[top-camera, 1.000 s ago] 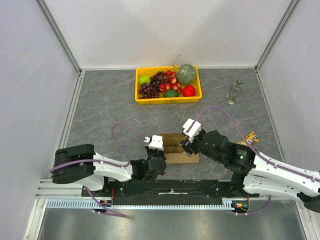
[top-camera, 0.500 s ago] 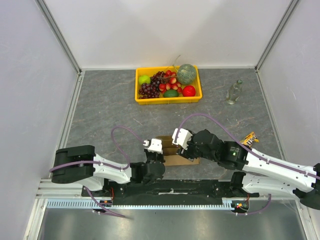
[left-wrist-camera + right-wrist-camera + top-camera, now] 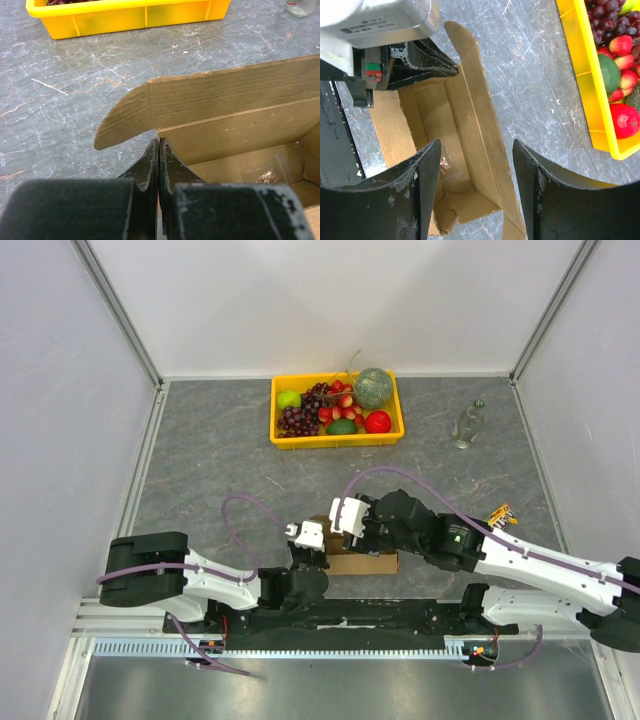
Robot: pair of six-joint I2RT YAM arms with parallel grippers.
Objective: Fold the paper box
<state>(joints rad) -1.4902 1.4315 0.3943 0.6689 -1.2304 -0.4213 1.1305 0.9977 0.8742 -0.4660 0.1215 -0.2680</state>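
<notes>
Right pincer (image 3: 476, 150) spread over paper box (image 3: 455, 130); left pincer (image 3: 159, 147) pinches its wall.

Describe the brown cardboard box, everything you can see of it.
The paper box is plain brown corrugated cardboard, partly folded: a shallow open tray with raised walls, a long panel standing along the far side and a rounded flap at one end. It rests on the grey table near the arm bases. The left gripper is shut on its corner below that flap; the right gripper hangs open above it. A small shiny patch shows on its floor.
</notes>
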